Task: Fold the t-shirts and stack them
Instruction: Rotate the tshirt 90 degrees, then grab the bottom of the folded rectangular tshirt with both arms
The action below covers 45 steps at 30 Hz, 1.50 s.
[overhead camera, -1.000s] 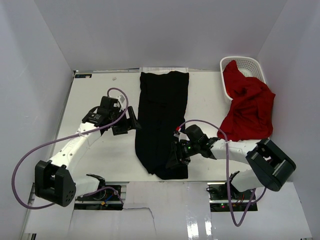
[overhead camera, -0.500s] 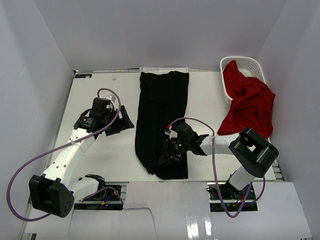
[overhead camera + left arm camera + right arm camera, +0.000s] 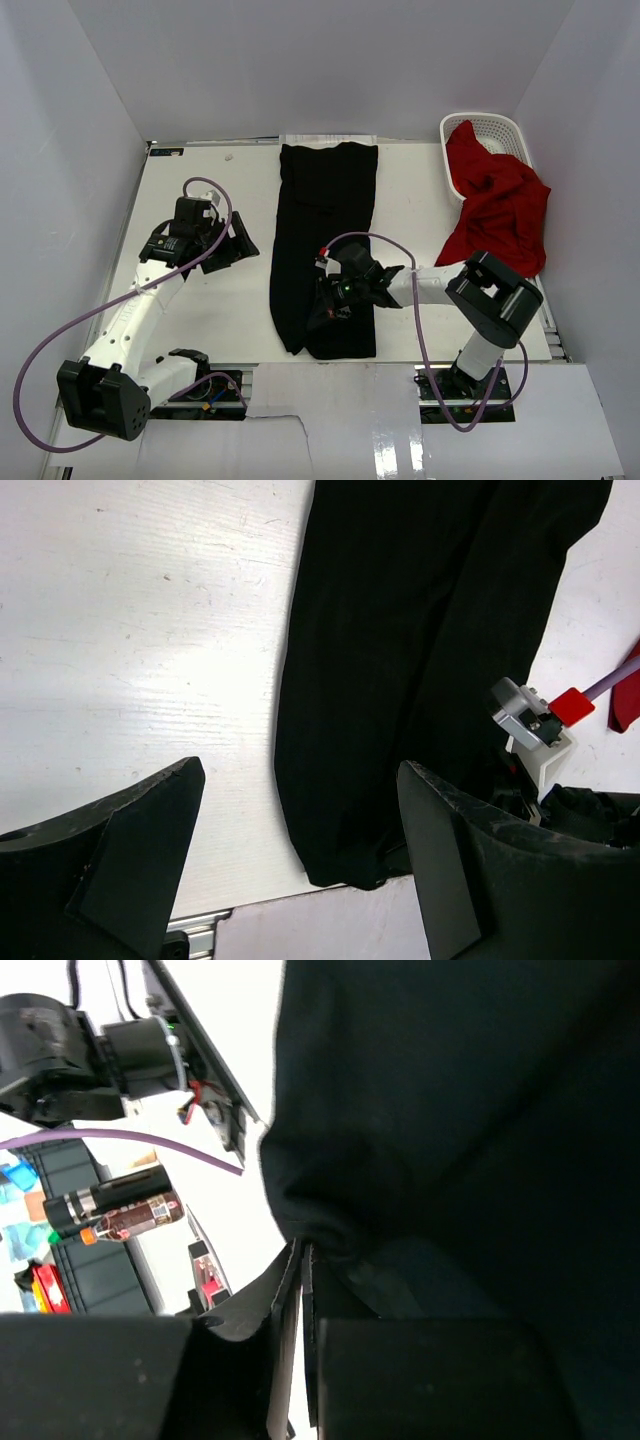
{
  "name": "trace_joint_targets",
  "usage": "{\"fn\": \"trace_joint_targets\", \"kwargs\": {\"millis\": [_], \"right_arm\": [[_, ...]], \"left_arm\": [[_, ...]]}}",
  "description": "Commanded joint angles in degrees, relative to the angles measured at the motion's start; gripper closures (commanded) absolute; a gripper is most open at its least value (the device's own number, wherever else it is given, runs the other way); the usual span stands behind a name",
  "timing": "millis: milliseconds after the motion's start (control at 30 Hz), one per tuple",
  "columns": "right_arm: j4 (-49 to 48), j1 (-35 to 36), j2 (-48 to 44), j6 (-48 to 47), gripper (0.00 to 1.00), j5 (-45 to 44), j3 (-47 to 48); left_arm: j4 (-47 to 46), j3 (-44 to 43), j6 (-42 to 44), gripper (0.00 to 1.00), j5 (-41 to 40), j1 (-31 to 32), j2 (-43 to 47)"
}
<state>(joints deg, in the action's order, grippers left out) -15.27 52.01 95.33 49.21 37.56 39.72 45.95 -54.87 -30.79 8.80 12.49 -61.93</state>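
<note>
Right gripper (image 3: 303, 1252) is pinched tight on a fold of the black t-shirt (image 3: 325, 215) — left gripper (image 3: 300, 815) gapes wide, empty, above the table (image 3: 185, 185).

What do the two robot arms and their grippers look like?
The left arm and right arm have white links and black joint housings. The left gripper and right gripper are black, with wedge-shaped fingers. A purple cable loops along each arm.
</note>
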Motion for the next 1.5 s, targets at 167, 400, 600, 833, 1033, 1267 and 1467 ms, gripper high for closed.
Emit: {"fn": "trace_joint_targets", "kwargs": {"millis": [167, 400, 600, 833, 1033, 1267, 1467], "right_arm": [[-3.63, 4.23, 4.94, 2.03, 0.92, 1.72, 8.25], [0.49, 9.16, 9.26, 3.26, 0.9, 2.16, 11.51], [9.01, 11.01, 7.51, 0.63, 0.9, -1.08, 13.45], [19.81, 10.92, 2.32, -3.06, 0.9, -5.91, 14.32], [25.63, 10.83, 1.09, -6.4, 0.9, -8.99, 14.94], [27.31, 10.83, 2.67, -7.64, 0.88, -9.78, 13.98], [30.82, 10.83, 2.76, -8.6, 0.62, -11.27, 14.77]], "left_arm": [[0.89, 0.12, 1.43, 0.11, 0.78, -1.5, 1.9], [1.42, 0.38, 2.22, 0.11, 1.75, -2.38, 1.46], [1.42, 0.99, 2.31, 0.11, 2.8, -2.56, 1.11], [0.89, 1.52, 2.4, 0.11, 5.0, -2.73, 0.5], [1.59, 1.79, 4.15, 0.11, 7.37, -2.74, -0.56], [1.95, 3.72, 4.94, 0.11, 11.5, -2.65, -0.03], [3.44, 6.0, 5.39, 0.11, 14.4, -2.73, 0.93]]}}
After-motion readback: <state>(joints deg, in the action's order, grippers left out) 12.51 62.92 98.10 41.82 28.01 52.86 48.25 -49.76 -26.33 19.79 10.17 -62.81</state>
